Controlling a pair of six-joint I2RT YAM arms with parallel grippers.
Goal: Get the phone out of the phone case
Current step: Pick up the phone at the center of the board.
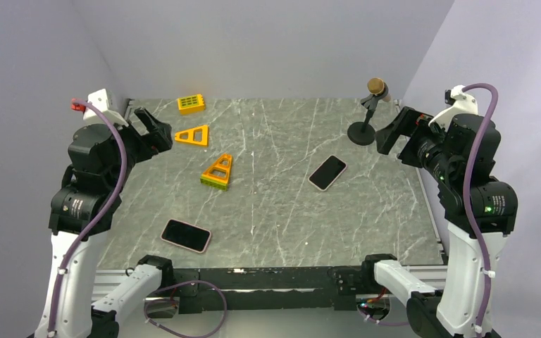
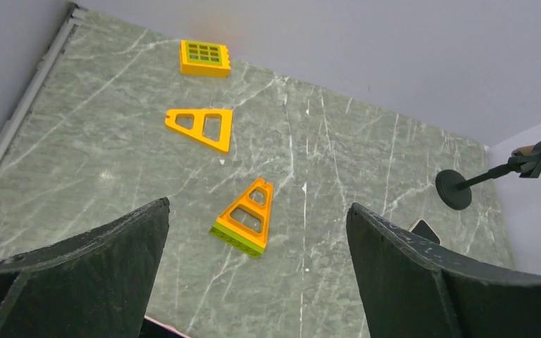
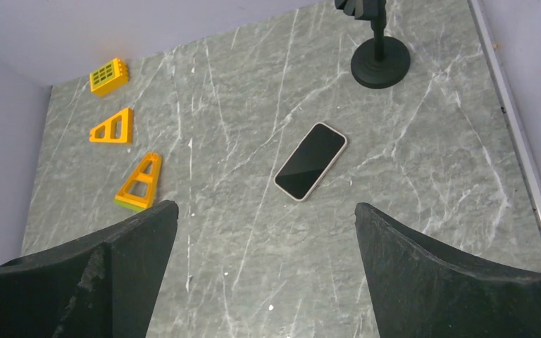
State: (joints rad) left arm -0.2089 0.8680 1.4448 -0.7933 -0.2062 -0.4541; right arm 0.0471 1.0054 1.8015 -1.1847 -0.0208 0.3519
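Note:
A black-screened phone in a pale pink case (image 1: 327, 172) lies flat right of the table's middle; it also shows in the right wrist view (image 3: 311, 161) and as a corner in the left wrist view (image 2: 423, 229). A second black phone with a pink rim (image 1: 185, 235) lies near the front left; only a sliver of it (image 2: 160, 328) shows in the left wrist view. My left gripper (image 1: 152, 129) (image 2: 258, 204) is open and empty, held high at the left. My right gripper (image 1: 393, 134) (image 3: 265, 205) is open and empty, held high at the right.
Two orange triangular blocks (image 1: 193, 135) (image 1: 218, 171) and a yellow grid block (image 1: 191, 103) lie at the back left. A black stand with a brown-topped microphone (image 1: 365, 130) is at the back right. Grey walls close in the table (image 1: 268, 232).

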